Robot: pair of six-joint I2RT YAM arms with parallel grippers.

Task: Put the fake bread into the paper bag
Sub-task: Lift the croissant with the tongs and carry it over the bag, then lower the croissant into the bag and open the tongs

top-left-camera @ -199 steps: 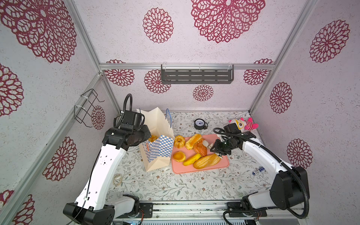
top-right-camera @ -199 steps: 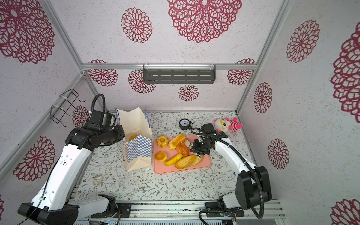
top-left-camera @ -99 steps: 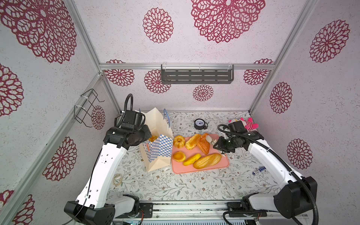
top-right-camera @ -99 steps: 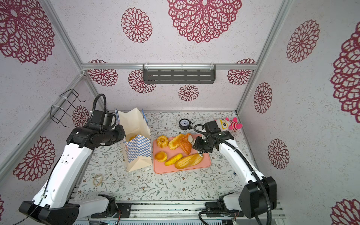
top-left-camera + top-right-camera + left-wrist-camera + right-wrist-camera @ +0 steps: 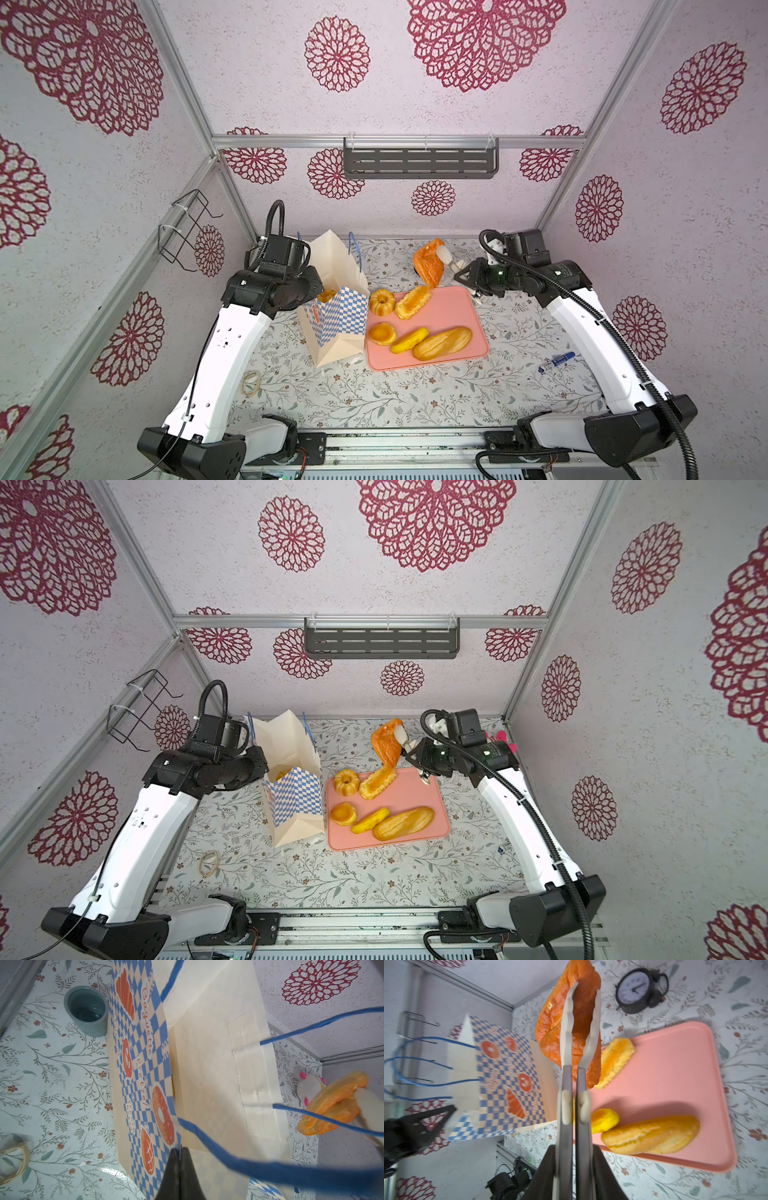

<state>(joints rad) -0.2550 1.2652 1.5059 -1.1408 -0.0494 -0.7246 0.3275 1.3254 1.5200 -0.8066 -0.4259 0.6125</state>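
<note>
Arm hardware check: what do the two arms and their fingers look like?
Left arm and right arm: white links, black joints, bases, ribbed black hoses. Left also has a thin black wire. Left fingers black; right fingers black too, holding long, pale grey, wavy-edged tongs.

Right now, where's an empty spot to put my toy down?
The tray's right part behind the loaf is bare. So is the table in front of tray and bag. Crowded: the tray's left side, with ring cake, bun and roll.
</note>
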